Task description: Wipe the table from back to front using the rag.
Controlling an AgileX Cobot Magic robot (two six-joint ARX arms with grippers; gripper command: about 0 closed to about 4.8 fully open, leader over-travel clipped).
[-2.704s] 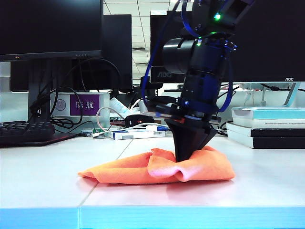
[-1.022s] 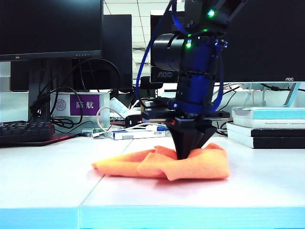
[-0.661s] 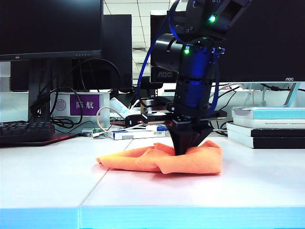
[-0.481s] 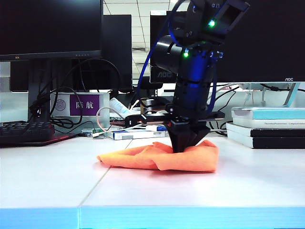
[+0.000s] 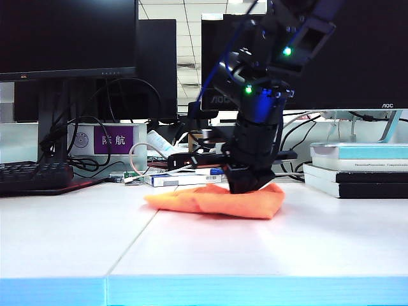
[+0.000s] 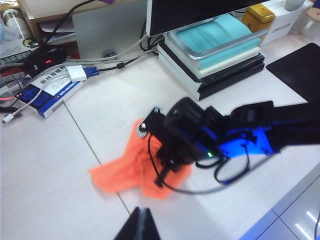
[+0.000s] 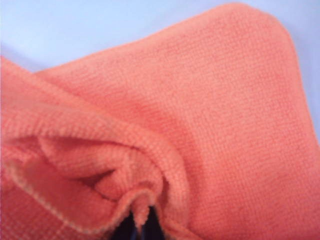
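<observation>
The orange rag (image 5: 217, 201) lies bunched on the white table (image 5: 204, 255), towards the back near the clutter. My right gripper (image 5: 247, 189) presses down on the rag's right part and is shut on a pinched fold (image 7: 141, 212); the rag (image 7: 200, 115) fills the right wrist view. From the left wrist view the rag (image 6: 127, 172) lies across the table seam (image 6: 90, 147), with the right arm (image 6: 210, 135) over it. My left gripper (image 6: 142, 220) hovers high above the table, shut, with nothing in it.
Behind the rag are monitors (image 5: 67, 38), cables, a blue-and-white box (image 5: 172, 180) and a keyboard (image 5: 32, 177). A stack of books (image 5: 357, 169) stands at the right rear. A dark mat (image 6: 300, 70) lies on the table beyond the books.
The right gripper has dragged the rag back, away from the front edge, and the arm has tilted. The rag now lies flatter and farther from the camera. The left arm has stayed still.
</observation>
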